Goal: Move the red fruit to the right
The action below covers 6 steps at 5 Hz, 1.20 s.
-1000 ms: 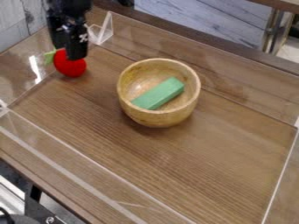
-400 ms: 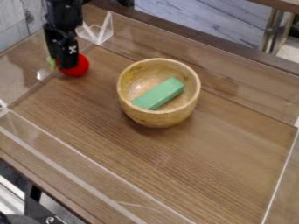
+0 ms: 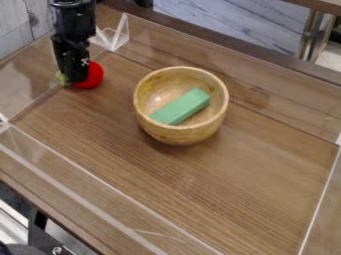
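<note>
My gripper [image 3: 72, 72] points straight down at the far left of the wooden table [image 3: 200, 189], right over the red fruit [image 3: 87, 76]. The black fingers sit low around the fruit's left and top side and cover part of it; red shows to the right of them and below. Can't tell from this angle whether the jaws are clamped on the fruit or just bracketing it. The fruit rests on the table near the left clear wall [image 3: 34, 70]. The wooden bowl [image 3: 181, 104] stands well apart to its right, near the middle of the table, with the green block [image 3: 180, 107] lying tilted inside.
</note>
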### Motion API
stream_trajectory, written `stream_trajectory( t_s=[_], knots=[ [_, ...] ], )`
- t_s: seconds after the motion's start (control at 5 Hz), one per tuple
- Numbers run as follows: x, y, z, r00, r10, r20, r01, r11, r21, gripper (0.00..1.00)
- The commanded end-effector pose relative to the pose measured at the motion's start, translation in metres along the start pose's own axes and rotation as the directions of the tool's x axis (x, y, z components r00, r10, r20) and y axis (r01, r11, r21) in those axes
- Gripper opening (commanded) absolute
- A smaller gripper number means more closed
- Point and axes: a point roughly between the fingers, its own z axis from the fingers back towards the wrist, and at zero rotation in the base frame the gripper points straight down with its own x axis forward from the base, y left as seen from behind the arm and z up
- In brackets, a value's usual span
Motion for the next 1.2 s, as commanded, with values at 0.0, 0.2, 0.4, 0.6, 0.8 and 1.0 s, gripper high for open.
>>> stream_trajectory(
  t_s=[0.0, 0.2, 0.4, 0.6, 0.8, 1.0],
  knots=[
    [0.0064, 0.0051, 0.0161, 1.000, 0.004, 0.030, -0.005, 0.999, 0.040, 0.00],
    [0.0099, 0.0065, 0.0160, 0.999, 0.012, 0.039, -0.013, 1.000, 0.025, 0.00],
    [0.0130, 0.0081, 0.0169, 0.999, 0.021, 0.050, -0.022, 1.000, 0.009, 0.00],
    [0.0150, 0.0090, 0.0166, 0.998, 0.030, 0.055, -0.030, 0.999, -0.012, 0.00],
    [0.0153, 0.0099, 0.0163, 0.998, 0.037, 0.052, -0.035, 0.999, -0.032, 0.00],
    [0.0147, 0.0104, 0.0176, 0.998, 0.041, 0.050, -0.038, 0.998, -0.049, 0.00]
  ],
)
